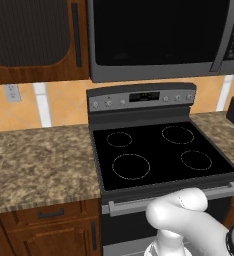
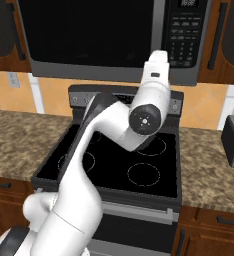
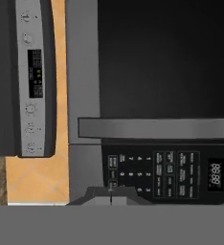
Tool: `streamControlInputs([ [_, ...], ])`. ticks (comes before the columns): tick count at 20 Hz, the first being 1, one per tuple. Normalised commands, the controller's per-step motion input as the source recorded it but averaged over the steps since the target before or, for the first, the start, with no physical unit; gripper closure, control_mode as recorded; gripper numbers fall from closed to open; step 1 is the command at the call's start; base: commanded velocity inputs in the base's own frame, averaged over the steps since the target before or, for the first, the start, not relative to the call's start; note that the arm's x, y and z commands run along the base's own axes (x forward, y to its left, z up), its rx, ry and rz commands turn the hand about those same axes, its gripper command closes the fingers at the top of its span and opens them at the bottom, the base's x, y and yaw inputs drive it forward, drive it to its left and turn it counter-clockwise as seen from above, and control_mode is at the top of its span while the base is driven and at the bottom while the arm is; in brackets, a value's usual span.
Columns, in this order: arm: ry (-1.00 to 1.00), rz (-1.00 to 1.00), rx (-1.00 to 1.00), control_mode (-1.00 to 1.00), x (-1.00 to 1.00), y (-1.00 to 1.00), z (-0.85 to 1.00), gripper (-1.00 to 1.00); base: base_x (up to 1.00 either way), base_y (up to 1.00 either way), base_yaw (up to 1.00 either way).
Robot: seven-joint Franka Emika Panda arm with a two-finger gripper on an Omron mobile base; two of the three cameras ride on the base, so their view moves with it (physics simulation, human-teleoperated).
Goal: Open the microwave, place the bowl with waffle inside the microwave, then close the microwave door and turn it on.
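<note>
microwave [image 1: 161, 37] hangs above the stove [image 1: 159, 152], its door [image 3: 164, 57] shut; judged step: pressing start on the button panel [image 3: 154, 174] at its right edge. the bowl with waffle cannot be made out behind the dark glass. tool [image 3: 111, 196] is closed, tips together, just at the panel's near edge. advise a straight, light push with the closed tips on 1 key only, clear of the bar handle [image 3: 154, 128]. writing: display reads 88:88; key labels too small to read.
</note>
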Motion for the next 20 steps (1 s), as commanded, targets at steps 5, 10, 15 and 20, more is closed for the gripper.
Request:
streamControlInputs([
  [5, 0.08, 0.0, 0.01, -1.0, 0.3, -0.14, 0.0, 1.0, 0.0, 0.0, 0.0],
  [10, 0.0, 0.0, 0.02, -1.0, 0.16, -0.18, 0.0, 1.0, 0.0, 0.0, 0.0],
  [15, 0.0, 0.0, 0.0, -1.0, 0.31, -0.05, -0.02, 1.0, 0.0, 0.0, 0.0],
  [20, 0.0, 0.01, 0.01, -1.0, 0.42, -0.12, -0.01, 1.0, 0.0, 0.0, 0.0],
])
